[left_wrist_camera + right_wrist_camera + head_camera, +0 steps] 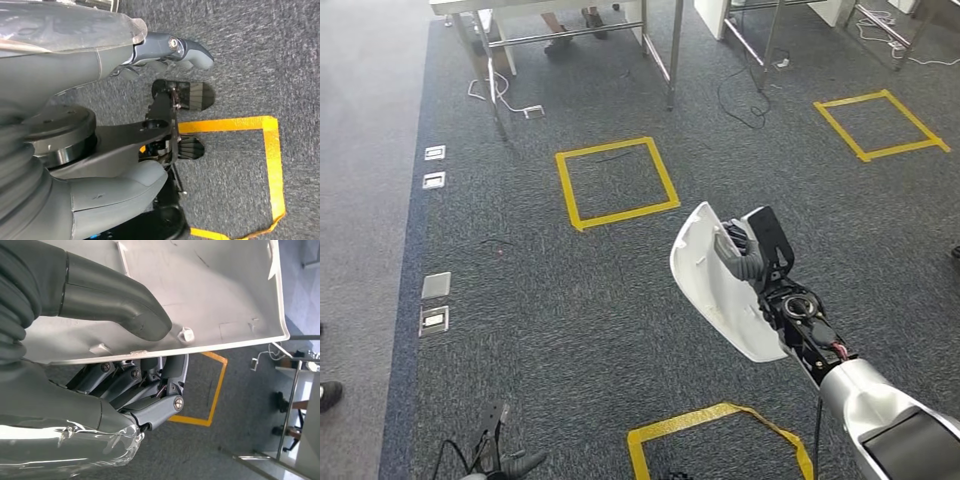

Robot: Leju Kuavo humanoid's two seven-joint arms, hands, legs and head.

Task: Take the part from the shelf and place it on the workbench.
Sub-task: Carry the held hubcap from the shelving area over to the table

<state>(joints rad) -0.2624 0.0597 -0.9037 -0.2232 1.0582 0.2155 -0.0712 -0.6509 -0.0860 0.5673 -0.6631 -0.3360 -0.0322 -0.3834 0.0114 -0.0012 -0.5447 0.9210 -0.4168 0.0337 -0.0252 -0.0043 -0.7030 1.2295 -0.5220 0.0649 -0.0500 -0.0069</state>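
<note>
The right hand (758, 262) is holding the white part (712, 285) out in front of the body, above the dark carpet (546, 290). Its thumb (113, 305) is pressing on the part's inner face while the other fingers (151, 385) are curling underneath, so the part's edge is pinched between them. The part's long axis is running diagonally, away from the wrist toward the yellow tape square (616, 183) ahead. The left hand (177, 52) is hanging low beside the body, holding nothing, fingers seemingly loose. Judging by this, the part is already off the shelf and the right arm alone is carrying it; the table legs (671, 50) at the far edge of the carpet may mark the workbench.
</note>
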